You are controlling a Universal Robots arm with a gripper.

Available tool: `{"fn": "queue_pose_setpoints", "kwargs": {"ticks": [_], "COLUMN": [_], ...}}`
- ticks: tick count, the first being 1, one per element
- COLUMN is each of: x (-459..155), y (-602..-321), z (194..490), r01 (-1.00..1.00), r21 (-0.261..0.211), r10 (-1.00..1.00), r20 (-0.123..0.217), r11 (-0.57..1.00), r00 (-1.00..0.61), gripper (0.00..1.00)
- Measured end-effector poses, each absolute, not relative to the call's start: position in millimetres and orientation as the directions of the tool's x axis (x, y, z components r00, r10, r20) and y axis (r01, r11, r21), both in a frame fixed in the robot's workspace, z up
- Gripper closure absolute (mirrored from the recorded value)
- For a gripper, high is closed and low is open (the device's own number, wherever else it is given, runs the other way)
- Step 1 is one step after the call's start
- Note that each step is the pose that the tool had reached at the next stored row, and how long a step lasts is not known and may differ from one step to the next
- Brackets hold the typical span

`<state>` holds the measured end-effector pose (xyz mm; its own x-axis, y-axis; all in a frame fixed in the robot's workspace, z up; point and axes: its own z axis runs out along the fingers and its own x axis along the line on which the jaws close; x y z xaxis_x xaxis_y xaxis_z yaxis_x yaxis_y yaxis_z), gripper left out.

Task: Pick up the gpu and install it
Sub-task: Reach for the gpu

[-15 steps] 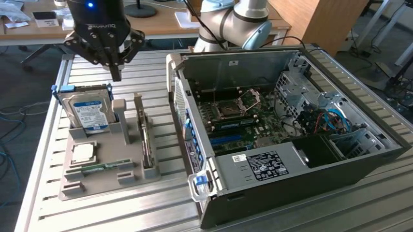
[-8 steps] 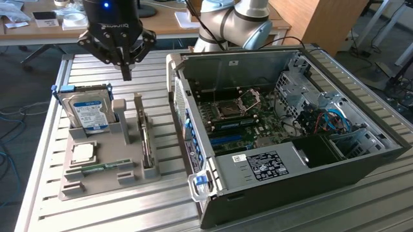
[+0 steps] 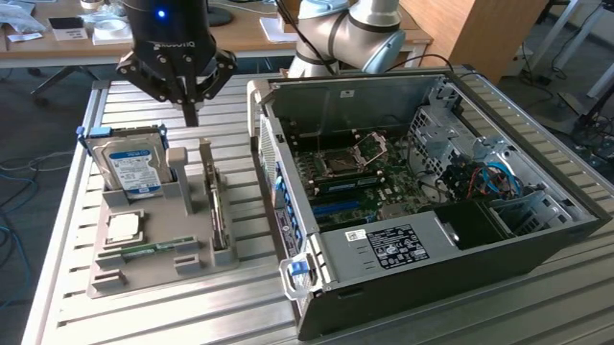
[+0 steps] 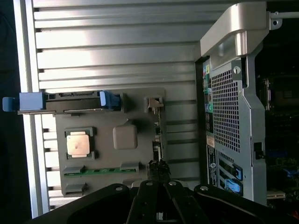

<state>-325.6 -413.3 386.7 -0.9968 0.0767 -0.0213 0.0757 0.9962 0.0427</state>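
Exterior view: gives the gripper [image 3: 192, 115] whole, hanging tip-down from the black wrist, fingers pressed together, nothing pinched. Puts it clear above the far end of the grey tray [image 3: 154, 272], touching nothing. Shows the gpu [image 3: 218, 208] below the gripper and slightly toward the PC case [image 3: 461, 237], standing on edge in its tray slot, not yet picked. Shows the blue-labelled hard drive [image 3: 134, 169] upright in the tray, below the gripper on the side away from the PC case. Has the CPU [image 3: 125, 228] lying flat and the memory stick [image 3: 154, 249] standing on edge, further along the tray from the fingertips. Opens up the PC case interior with the motherboard [image 3: 355, 180], well apart from the gripper.

Wrist view: looks straight down past the gripper [image 4: 159, 169]. Catches the closed tips lined up over one end of the gpu [image 4: 159, 135], reduced here to a thin top edge. Turns the hard drive [image 4: 70, 101] edge-on too, blue tabs at both ends. Shows the CPU [image 4: 78, 143] face-up and the memory stick [image 4: 100, 171] edge-on, plus the perforated side of the PC case [image 4: 226, 116].

Cannot tell the gpu's facing, fan side or board side toward the PC case. Cannot judge the height gap from the wrist view. Loses the upper arm at the frame edge in the exterior view; picks up a grey elbow joint [image 3: 355, 32] behind the PC case.
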Motion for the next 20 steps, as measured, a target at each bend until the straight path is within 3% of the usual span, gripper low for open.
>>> {"fn": "queue_pose_setpoints", "kwargs": {"ticks": [12,20], "x": [-325.6,-325.7], "y": [-445.5,-450.8], "z": [386.7,386.1], "r01": [0.077,0.079], "r21": [0.042,0.042], "r10": [0.078,0.079], "r20": [-0.021,-0.021], "r11": [0.996,0.996], "r00": [-0.997,-0.997], "gripper": [0.89,0.89]}}
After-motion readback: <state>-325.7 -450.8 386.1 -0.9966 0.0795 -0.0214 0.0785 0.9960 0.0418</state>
